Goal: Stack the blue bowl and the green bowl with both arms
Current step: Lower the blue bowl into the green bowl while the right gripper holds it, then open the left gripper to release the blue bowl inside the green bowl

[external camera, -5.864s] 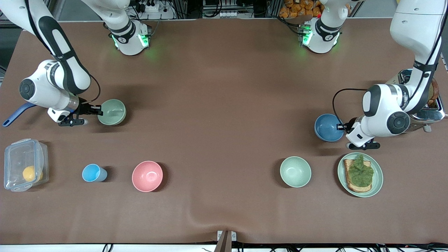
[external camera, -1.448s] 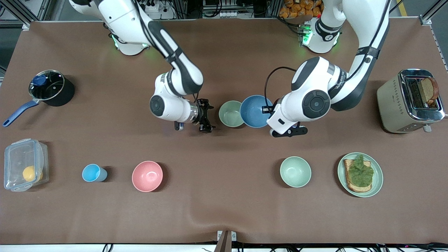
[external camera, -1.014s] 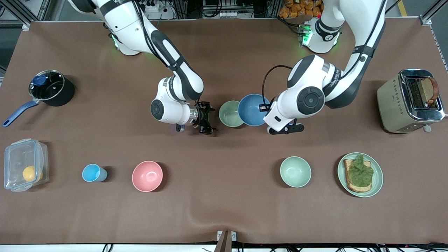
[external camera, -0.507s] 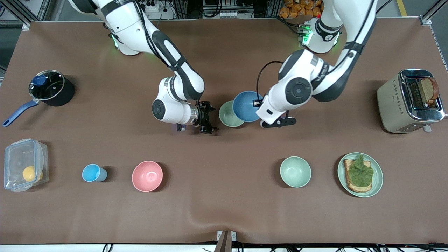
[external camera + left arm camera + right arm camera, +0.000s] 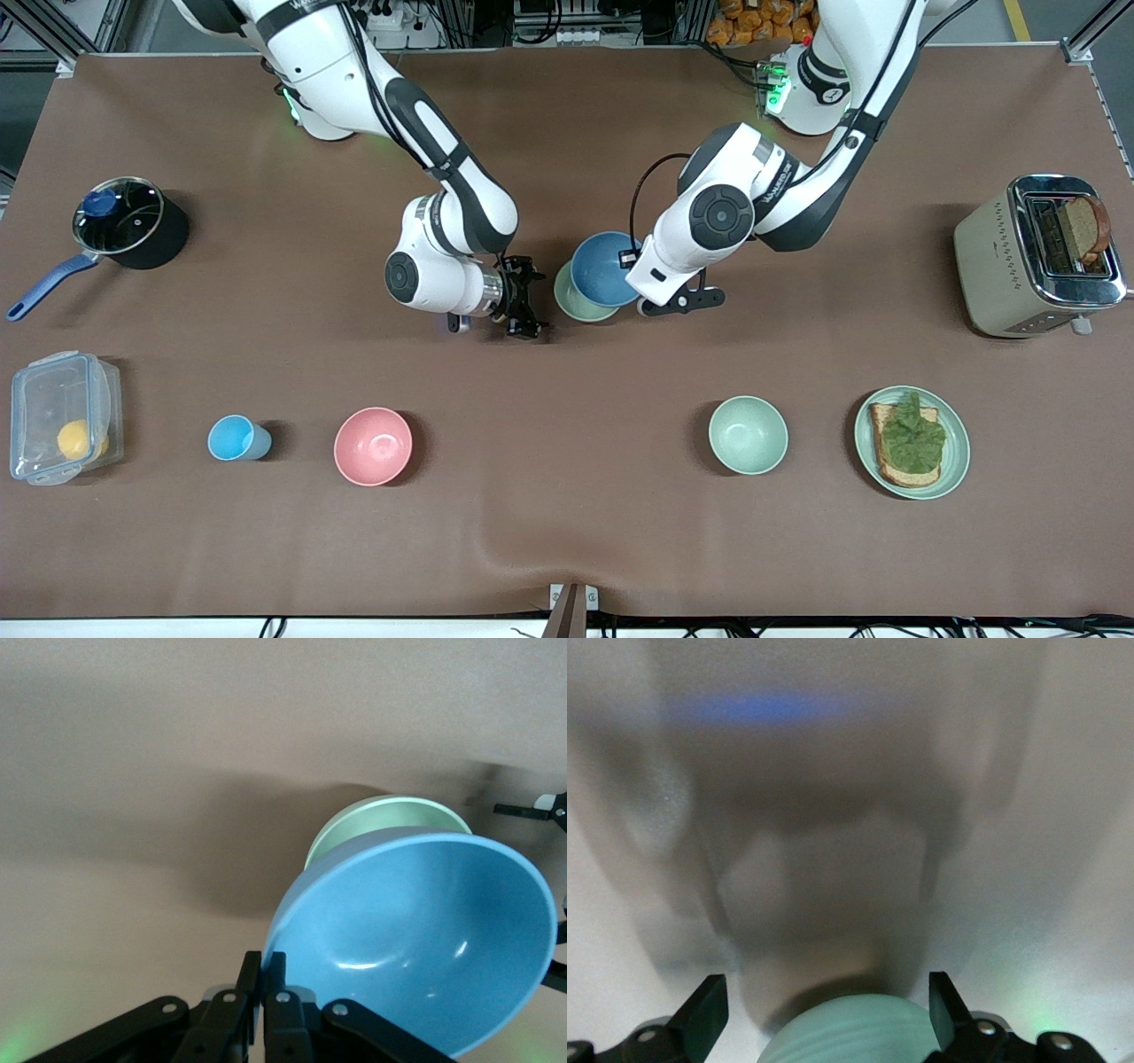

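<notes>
My left gripper [image 5: 631,262] is shut on the rim of the blue bowl [image 5: 602,268] and holds it tilted in the air, partly over the green bowl [image 5: 570,307], which stands on the table's middle. In the left wrist view the fingers [image 5: 253,970] pinch the blue bowl's [image 5: 425,939] rim, with the green bowl [image 5: 381,815] under its farther edge. My right gripper [image 5: 529,303] is open and low beside the green bowl, toward the right arm's end. In the right wrist view the green bowl's side [image 5: 850,1032] lies between the spread fingers [image 5: 704,1010].
Nearer the camera stand a pink bowl [image 5: 373,446], a light-blue cup [image 5: 237,438], a mintier green bowl [image 5: 748,434] and a plate with toast [image 5: 952,461]. A toaster [image 5: 992,257], a lidded pot [image 5: 128,221] and a plastic box [image 5: 62,416] stand at the table's ends.
My left arm has carried the blue bowl toward the right arm's end, from beside the green bowl to partly over it. The right gripper has opened beside the green bowl.
</notes>
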Controlling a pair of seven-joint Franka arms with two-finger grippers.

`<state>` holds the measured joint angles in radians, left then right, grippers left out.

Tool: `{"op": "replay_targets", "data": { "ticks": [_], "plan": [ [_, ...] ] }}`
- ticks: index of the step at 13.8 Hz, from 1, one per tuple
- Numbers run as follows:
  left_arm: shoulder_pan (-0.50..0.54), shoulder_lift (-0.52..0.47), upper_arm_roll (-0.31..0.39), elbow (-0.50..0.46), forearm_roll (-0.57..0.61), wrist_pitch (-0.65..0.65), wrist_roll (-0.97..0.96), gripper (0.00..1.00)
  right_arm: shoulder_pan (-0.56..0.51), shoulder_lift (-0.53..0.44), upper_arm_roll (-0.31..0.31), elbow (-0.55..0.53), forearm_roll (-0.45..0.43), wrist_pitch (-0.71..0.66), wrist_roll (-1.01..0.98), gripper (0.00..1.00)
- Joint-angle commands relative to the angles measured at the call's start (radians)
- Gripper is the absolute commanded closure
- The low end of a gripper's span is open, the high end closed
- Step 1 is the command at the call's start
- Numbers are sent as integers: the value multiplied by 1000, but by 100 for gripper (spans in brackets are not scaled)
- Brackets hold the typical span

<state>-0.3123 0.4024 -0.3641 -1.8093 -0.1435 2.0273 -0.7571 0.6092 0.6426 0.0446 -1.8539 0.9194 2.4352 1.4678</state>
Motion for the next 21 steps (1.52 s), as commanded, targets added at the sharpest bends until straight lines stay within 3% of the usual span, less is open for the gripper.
{"op": "replay_targets", "data": {
  "ticks": [1,7,21],
  "plan": [
    [-25,10,2,-18,-18,54,-48,100,4,3,1,-2,30,13,-23,0],
    [-63,62,2,-58,-16,198,-114,100,4,5,1,-2,30,15,-27,0],
    [-74,111,5,-59,-7,243,-122,100,4,3,1,-2,30,10,-26,0]
  ]
}}
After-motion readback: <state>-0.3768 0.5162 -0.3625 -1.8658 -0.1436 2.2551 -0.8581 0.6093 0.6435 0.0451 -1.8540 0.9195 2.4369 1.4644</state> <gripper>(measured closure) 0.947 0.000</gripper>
